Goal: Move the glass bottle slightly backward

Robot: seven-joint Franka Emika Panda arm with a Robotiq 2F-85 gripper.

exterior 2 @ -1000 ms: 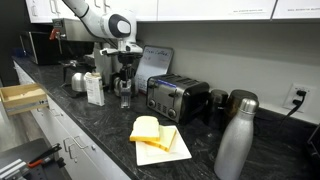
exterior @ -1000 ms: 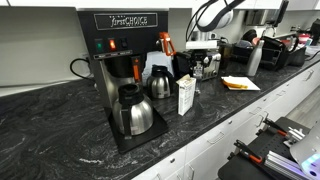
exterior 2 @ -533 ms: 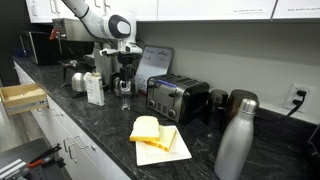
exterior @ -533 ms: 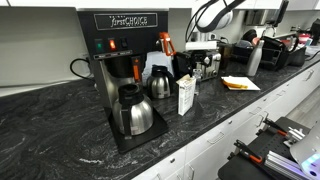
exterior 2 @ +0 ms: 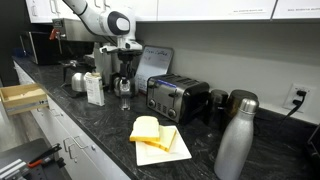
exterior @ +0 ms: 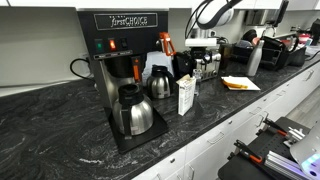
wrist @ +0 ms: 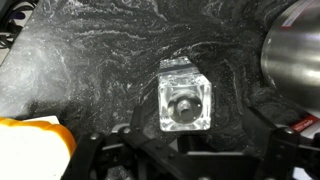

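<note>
In the wrist view I look straight down on the glass bottle (wrist: 187, 100), a small clear square bottle standing upright on the dark marbled counter (wrist: 90, 60). My gripper (wrist: 192, 150) is open just above it, its dark fingers spread wide on either side and touching nothing. In both exterior views the gripper (exterior: 205, 52) (exterior 2: 125, 58) hangs over the bottle (exterior: 206, 69) (exterior 2: 124, 86), which stands behind the white carton (exterior: 186, 95) (exterior 2: 95, 89) and is visible below the fingers.
A coffee machine (exterior: 122, 60) with a steel carafe (exterior: 133, 112) stands nearby, beside a small steel pot (exterior: 160, 85) (wrist: 295, 50). A toaster (exterior 2: 177, 97), slices of bread (exterior 2: 152, 132) and a steel flask (exterior 2: 236, 135) stand further along.
The jaws have opened and let go of the glass bottle, which stays standing on the counter. The arm has barely moved.
</note>
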